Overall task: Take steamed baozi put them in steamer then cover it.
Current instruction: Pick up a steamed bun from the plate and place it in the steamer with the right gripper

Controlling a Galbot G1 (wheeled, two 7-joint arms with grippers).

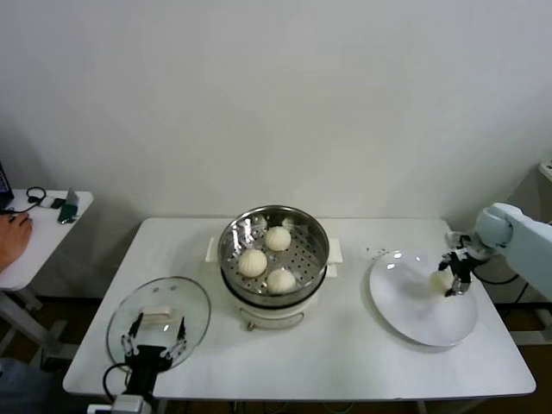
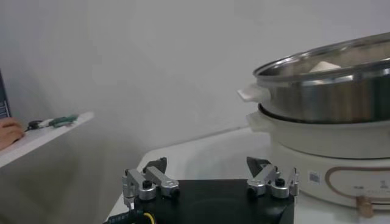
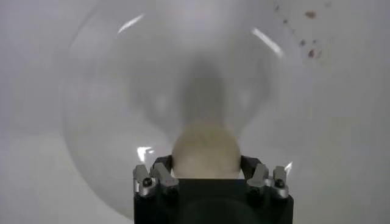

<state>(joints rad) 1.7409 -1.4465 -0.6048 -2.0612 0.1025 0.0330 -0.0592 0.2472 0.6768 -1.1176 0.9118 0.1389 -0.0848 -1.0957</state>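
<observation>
on the plate (image 1: pixel 414 315), the right tool (image 1: pixel 452 280) grips a baozi (image 3: pixel 205 149).

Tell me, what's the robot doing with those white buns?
It is moving buns from the plate into the steamer. Three buns already sit in the steel basket. The right pincer is closed around the last bun on the plate. The left pincer waits open, over the near edge of the glass lid, which lies on the table beside the steamer, not yet put on.
</observation>
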